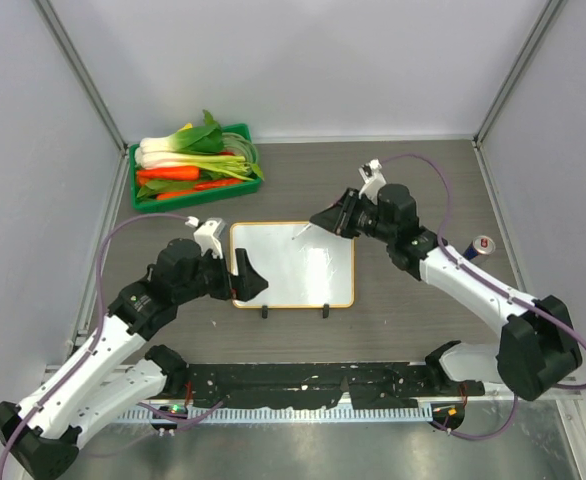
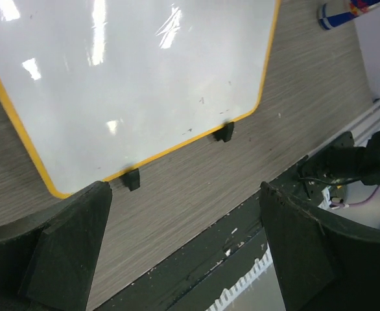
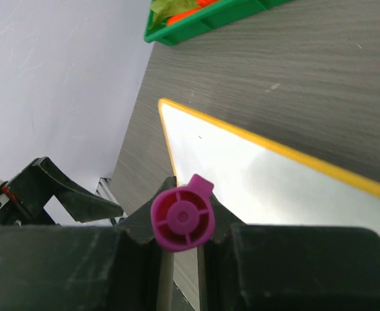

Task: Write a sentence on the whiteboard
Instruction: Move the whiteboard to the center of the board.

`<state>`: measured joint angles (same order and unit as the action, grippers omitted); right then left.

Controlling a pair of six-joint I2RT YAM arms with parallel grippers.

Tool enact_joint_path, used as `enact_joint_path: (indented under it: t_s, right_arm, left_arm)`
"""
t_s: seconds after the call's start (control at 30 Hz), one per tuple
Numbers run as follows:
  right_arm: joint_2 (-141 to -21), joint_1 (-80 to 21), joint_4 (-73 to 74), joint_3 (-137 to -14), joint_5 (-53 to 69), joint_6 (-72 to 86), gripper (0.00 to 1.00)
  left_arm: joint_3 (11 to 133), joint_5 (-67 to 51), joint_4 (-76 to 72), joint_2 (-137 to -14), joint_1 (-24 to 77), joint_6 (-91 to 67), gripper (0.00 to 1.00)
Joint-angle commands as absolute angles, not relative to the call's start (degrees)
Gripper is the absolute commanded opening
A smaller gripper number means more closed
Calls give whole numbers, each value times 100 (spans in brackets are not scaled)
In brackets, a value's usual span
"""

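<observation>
The whiteboard [image 1: 293, 265] lies flat mid-table, glossy white with an orange-yellow frame and two black feet on its near edge. Its surface [image 2: 144, 84] is blank apart from faint specks, and no sentence shows on it. My left gripper [image 1: 243, 275] hovers at the board's left edge, open and empty; in the left wrist view the left gripper [image 2: 183, 194] has wide-apart fingers over bare table. My right gripper [image 1: 331, 218] hangs over the board's far right corner, shut on a magenta marker [image 3: 182, 221]. The marker's butt end faces the right wrist camera, above the whiteboard [image 3: 274, 188].
A green tray [image 1: 195, 165] of carrots and leafy greens stands at the far left, also seen as a green tray [image 3: 203, 16] in the right wrist view. A blue-and-red can [image 1: 481, 247] lies right of the board. A black rail [image 1: 303, 385] runs along the near edge.
</observation>
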<state>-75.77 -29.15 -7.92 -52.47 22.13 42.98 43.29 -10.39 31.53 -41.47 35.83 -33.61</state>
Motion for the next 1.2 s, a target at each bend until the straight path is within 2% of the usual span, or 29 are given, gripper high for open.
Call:
enact_joint_path:
  t_s: [0.0, 0.17, 0.47, 0.67, 0.8, 1.03, 1.17]
  right_arm:
    - [-6725, -2953, -1214, -4580, 1513, 4439, 1]
    - [-5758, -2944, -792, -4227, 1266, 4264, 1]
    - [-4756, -2944, 517, -4236, 1037, 3665, 1]
    - [-4272, -2962, 730, -4105, 1090, 3560, 1]
    - [-4122, -2944, 721, -3903, 1081, 3419, 1]
    - [-4113, -2944, 668, -3788, 1125, 3287, 1]
    - [-4122, -2944, 624, -3744, 1134, 3287, 1]
  left_arm:
    - [3930, -642, 3331, -4218, 3577, -3664, 100]
    - [3692, -108, 3243, -4481, 3884, -4112, 95]
    - [3481, 1730, 3147, -5501, 5694, -5395, 93]
    - [3313, 2346, 2734, -6265, 6213, -5853, 89]
    - [3270, 2917, 2260, -6714, 6556, -5888, 82]
    - [2945, 3436, 1741, -7172, 6697, -6091, 59]
    - [2725, 3559, 1521, -7137, 6688, -6091, 54]
